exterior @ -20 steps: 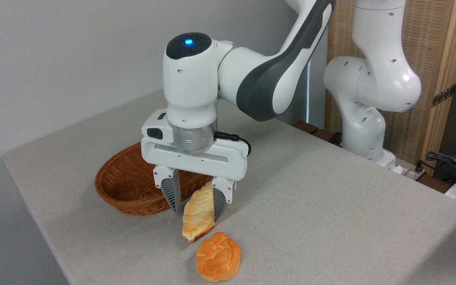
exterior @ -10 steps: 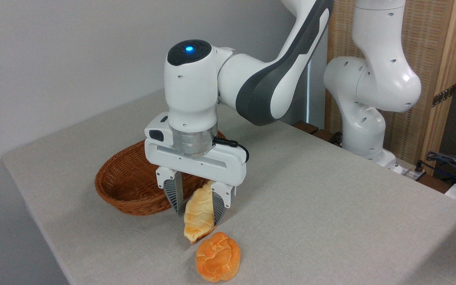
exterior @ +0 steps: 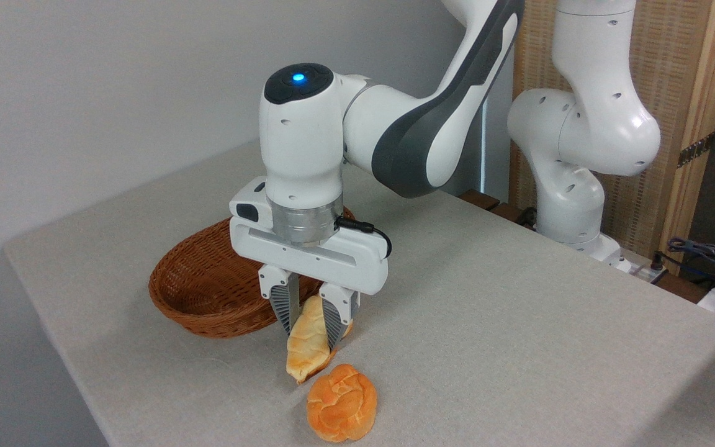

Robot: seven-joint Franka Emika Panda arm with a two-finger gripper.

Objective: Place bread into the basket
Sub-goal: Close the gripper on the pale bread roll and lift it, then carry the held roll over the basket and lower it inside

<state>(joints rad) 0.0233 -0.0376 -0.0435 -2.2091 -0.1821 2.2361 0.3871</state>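
The bread (exterior: 303,347), a pale cream elongated loaf with golden edges, lies on the grey table just in front of the basket. My gripper (exterior: 310,326) points straight down over it, its two ribbed fingers pressed against the loaf's sides and shut on its upper half. The loaf's lower tip sticks out toward the camera, and whether it still touches the cloth I cannot tell. The brown wicker basket (exterior: 199,288) sits behind and to the left of the gripper, with nothing visible inside; its right end is hidden by the gripper body.
A round orange knotted bun (exterior: 341,402) lies close in front of the bread's tip. The table's front-left edge (exterior: 72,379) runs near the basket and bun. My arm's white base (exterior: 571,186) stands at the back right, with cables (exterior: 705,254) beyond.
The fingers have closed in from a wide stance onto the sides of the bread, and the gripper has dropped slightly. The bread has shifted a little.
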